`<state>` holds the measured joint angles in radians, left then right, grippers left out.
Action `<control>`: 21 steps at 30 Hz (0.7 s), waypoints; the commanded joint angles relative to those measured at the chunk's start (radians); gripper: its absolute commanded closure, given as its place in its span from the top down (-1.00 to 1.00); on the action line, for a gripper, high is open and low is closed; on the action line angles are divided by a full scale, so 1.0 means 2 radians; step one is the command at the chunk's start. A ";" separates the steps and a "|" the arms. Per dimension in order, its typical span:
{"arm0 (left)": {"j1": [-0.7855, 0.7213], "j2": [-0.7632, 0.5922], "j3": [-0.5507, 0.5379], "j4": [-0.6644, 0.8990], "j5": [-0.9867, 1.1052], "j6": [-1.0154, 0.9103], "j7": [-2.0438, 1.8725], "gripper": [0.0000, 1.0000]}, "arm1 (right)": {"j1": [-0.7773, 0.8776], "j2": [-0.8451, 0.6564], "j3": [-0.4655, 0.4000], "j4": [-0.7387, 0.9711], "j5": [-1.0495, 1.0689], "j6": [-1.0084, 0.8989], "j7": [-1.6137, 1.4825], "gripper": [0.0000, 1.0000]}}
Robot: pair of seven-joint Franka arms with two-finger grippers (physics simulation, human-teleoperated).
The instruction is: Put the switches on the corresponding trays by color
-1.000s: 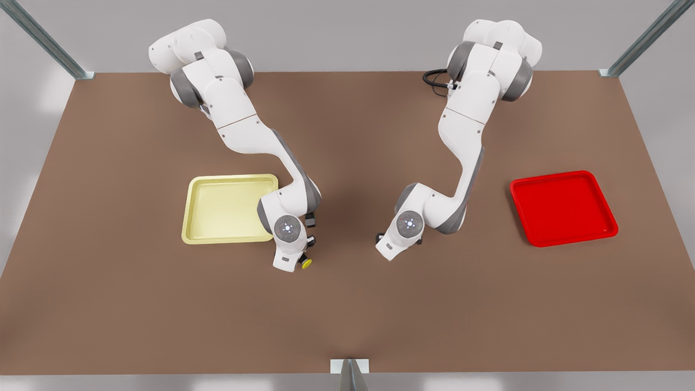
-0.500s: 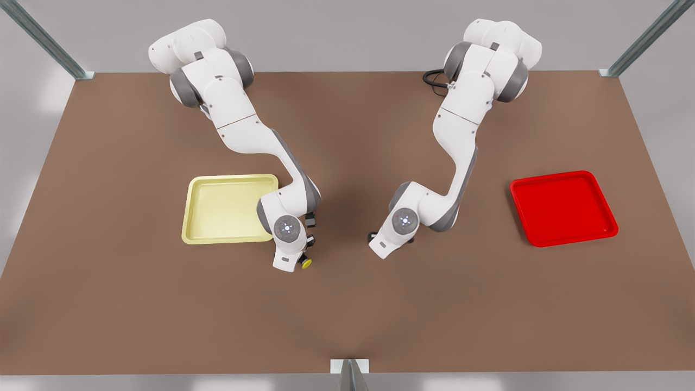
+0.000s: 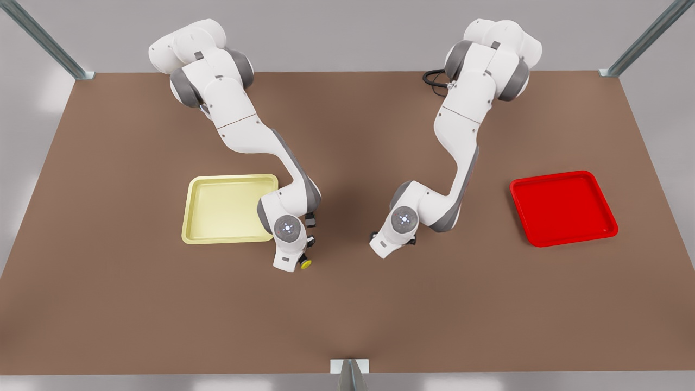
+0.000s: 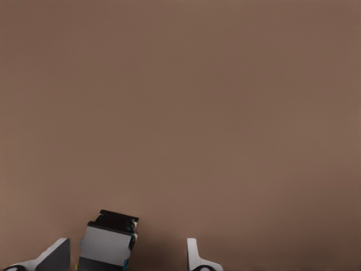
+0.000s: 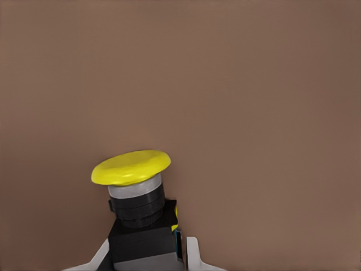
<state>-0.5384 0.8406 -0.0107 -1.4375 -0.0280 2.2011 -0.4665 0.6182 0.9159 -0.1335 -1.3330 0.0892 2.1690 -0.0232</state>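
Two trays, two pincers. The yellow tray [image 3: 222,209] sits on the front view's left. Just beside its near corner, my right pincer [image 3: 299,262] is clamped on the yellow switch [image 5: 135,197]. My left pincer [image 4: 125,251] is spread wide around a grey-black switch [image 4: 107,243] (cap hidden, can't tell the colour). The red tray [image 3: 564,209] is well off right.

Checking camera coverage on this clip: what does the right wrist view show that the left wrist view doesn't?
Right wrist view: a black-bodied push-button switch with a round yellow cap, gripped by the right hand. Left wrist view: a black-and-grey blocky switch body, cap hidden, inside the open left hand. Both: brown tabletop.
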 commanded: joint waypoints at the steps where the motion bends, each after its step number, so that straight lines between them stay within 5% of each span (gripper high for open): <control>1: 0.000 0.000 0.000 0.000 0.001 0.000 0.002 1.00 | 0.000 0.000 0.000 0.000 0.001 0.000 0.000 0.05; 14: 0.000 0.015 0.000 -0.001 0.001 0.025 0.002 0.98 | -0.003 -0.013 0.000 0.000 0.000 -0.008 -0.003 0.12; 15: -0.001 0.014 0.000 -0.001 0.001 0.025 0.002 0.90 | -0.004 -0.015 0.000 0.000 0.000 -0.011 -0.003 0.12; 17: 0.000 0.014 0.000 -0.001 0.001 0.025 0.002 0.44 | -0.009 -0.031 0.000 -0.006 0.000 -0.021 -0.003 0.12; 21: 0.000 0.013 0.000 -0.001 0.002 0.025 0.002 0.39 | -0.022 -0.047 0.000 -0.018 0.000 -0.046 -0.017 0.12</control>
<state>-0.5371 0.8668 -0.0099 -1.4389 -0.0259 2.2519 -0.4617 0.5748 0.8258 -0.1329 -1.3690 0.0689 2.0795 -0.0445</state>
